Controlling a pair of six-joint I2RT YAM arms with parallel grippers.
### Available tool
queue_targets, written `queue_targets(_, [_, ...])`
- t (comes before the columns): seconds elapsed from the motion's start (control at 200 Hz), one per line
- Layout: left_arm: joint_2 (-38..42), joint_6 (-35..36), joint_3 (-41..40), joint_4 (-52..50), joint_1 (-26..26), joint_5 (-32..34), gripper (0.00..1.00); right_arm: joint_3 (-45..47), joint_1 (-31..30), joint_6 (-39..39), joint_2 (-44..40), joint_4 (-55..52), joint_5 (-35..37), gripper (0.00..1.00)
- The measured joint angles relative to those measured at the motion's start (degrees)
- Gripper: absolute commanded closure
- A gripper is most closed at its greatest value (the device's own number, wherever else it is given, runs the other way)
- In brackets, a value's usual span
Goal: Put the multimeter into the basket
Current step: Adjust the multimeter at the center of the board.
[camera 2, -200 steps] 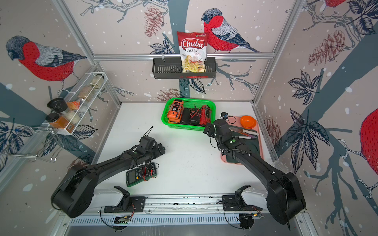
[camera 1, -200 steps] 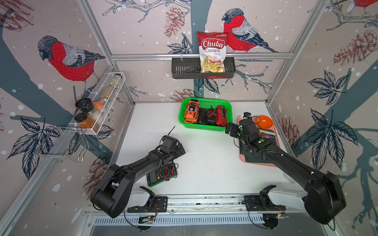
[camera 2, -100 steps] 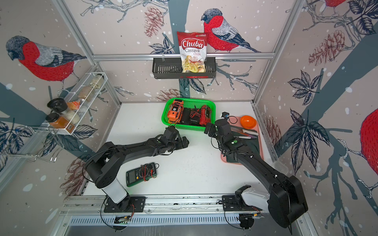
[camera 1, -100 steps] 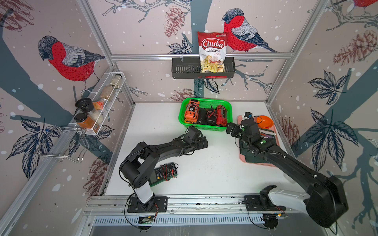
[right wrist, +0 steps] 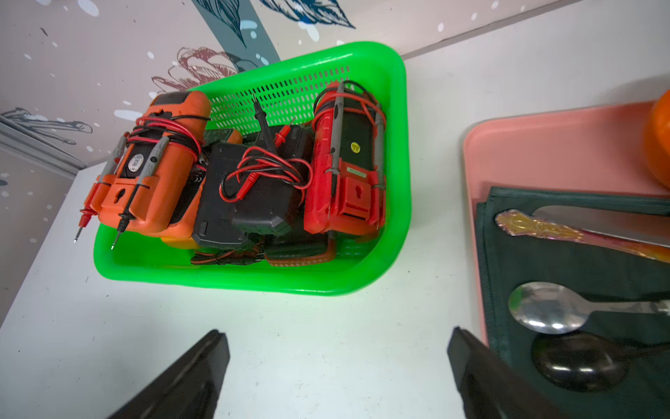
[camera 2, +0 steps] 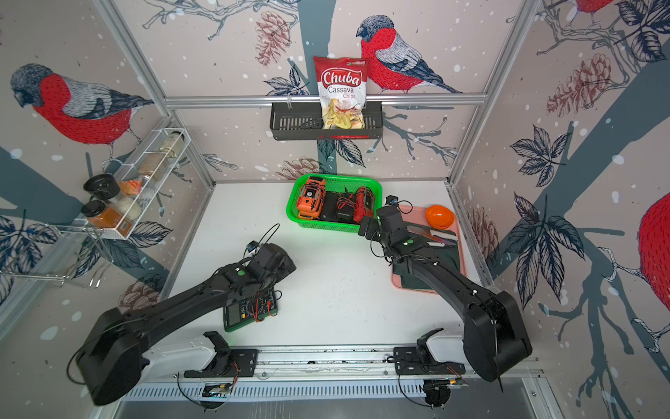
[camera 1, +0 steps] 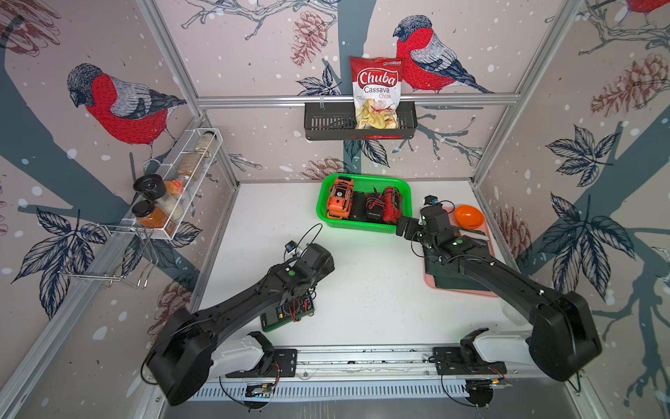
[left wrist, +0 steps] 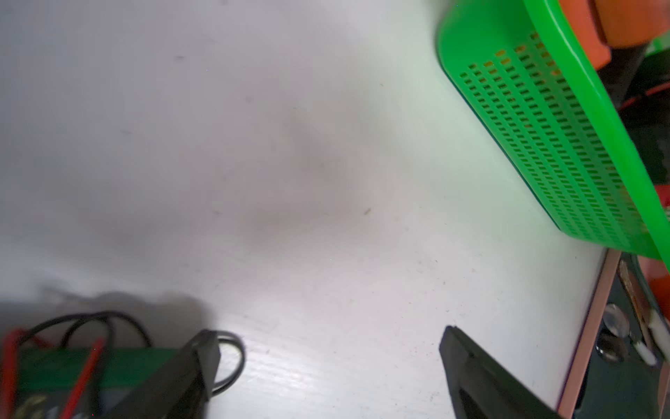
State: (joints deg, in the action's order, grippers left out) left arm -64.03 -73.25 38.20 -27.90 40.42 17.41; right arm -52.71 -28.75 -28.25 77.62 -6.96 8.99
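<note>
A dark green multimeter (camera 1: 288, 315) (camera 2: 250, 310) with red and black leads lies flat on the white table near the front, partly under my left forearm. My left gripper (camera 1: 322, 263) (left wrist: 330, 344) hovers just past it, open, with only bare table between the fingers. In the left wrist view the multimeter (left wrist: 54, 377) sits beside one finger. The bright green basket (camera 1: 362, 228) (camera 2: 326, 228) (right wrist: 253, 281) stands at the back and holds several multimeters, orange, black and red. My right gripper (camera 1: 406, 228) (right wrist: 337, 341) is open and holds nothing, close to the basket's front right corner.
A pink tray (camera 1: 429, 284) (right wrist: 544, 145) with a dark cloth, spoons and an orange bowl (camera 1: 469, 216) lies right of the basket, under my right arm. A black wall rack (camera 1: 326, 125) holds a chips bag. A white wire rack (camera 1: 174, 188) with jars hangs on the left wall.
Half a second ago the left gripper was stretched out toward the basket; now it is back near the green multimeter. The right arm has hardly moved. Both grippers stayed open.
</note>
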Motion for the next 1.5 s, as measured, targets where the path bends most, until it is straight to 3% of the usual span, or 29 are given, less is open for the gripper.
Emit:
queue_targets(0.29, [25.07, -16.26, -3.15, -21.07, -0.92, 5.49, 0.07, -2.54, -0.09, 1.09, 5.73, -0.63, -5.22, 0.01])
queue_targets(0.5, [29.97, -22.16, -6.36, -32.26, -2.97, 3.74, 0.07, -4.48, -1.27, 1.79, 7.91, -1.79, -6.38, 0.01])
queue_targets(0.67, [31.23, -22.67, -7.15, -32.22, -5.27, 2.86, 0.07, -5.79, -1.95, 2.62, 9.55, -2.62, -6.36, 0.01])
queue_targets(0.86, [27.82, -20.63, -9.55, -29.40, -7.50, -0.52, 0.06, -6.51, -2.67, 2.80, 10.58, -3.19, -6.43, 0.01])
queue_targets(1.006, [23.41, -14.84, -12.63, -25.09, -11.78, -4.13, 0.06, -6.95, -2.86, 2.82, 10.64, -3.98, -6.40, 0.01])
queue_targets(1.156, [17.70, -7.13, -13.07, -18.38, -15.19, -2.21, 0.06, -7.17, -3.17, 2.82, 10.64, -4.31, -6.38, 0.01])
queue_targets(1.496, [-0.79, 9.66, -8.07, 1.31, -17.38, -0.35, 0.05, -7.41, -4.48, 2.82, 11.89, -4.31, -6.27, 0.00])
